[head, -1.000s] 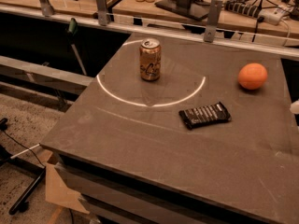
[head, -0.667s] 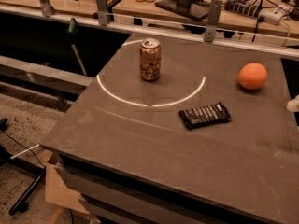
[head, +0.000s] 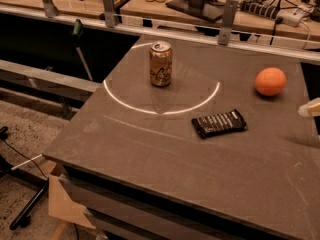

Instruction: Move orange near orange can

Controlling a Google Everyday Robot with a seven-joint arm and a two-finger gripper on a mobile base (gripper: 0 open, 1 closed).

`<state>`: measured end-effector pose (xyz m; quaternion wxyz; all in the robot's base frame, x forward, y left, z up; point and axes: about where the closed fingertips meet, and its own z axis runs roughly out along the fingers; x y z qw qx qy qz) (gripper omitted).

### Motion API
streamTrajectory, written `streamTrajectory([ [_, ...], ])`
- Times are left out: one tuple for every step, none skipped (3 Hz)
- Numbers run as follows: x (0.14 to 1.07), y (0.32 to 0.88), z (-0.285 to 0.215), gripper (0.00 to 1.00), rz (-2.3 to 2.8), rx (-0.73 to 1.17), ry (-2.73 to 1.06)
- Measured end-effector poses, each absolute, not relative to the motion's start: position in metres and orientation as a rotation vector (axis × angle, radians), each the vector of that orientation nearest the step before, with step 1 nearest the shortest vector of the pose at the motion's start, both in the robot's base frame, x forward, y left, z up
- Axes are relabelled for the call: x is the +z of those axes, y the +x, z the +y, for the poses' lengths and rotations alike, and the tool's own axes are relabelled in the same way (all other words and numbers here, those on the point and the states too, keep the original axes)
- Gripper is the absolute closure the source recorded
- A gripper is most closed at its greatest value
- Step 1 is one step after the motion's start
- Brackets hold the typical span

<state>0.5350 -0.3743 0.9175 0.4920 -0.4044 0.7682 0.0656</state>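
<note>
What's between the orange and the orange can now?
Camera view: bare table, only a pale arc's tip, between orange and orange can; black snack bar lies off that line, gripper at right edge.

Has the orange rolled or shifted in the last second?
No. The orange keeps its spot beyond the snack bar, right of the orange can. The claw is at the right edge.

We find no text we can read in full. The orange can (head: 160, 64) carries dark script lettering, illegible to us. The black snack bar wrapper (head: 219, 123) shows pale print we cannot make out. The gripper (head: 310, 108) is at the right edge of view, to the right of the wrapper.
</note>
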Motion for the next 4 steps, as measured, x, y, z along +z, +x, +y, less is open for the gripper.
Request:
streamTrajectory([
  [0.903,0.572,-0.389,0.0,1.85,0.154,-0.88],
  [0.884,0.593,-0.38,0.0,1.871,0.221,-0.833],
  [0.867,0.599,-0.363,0.0,1.902,0.299,-0.836],
  [0.855,0.604,-0.346,0.0,1.909,0.366,-0.851],
])
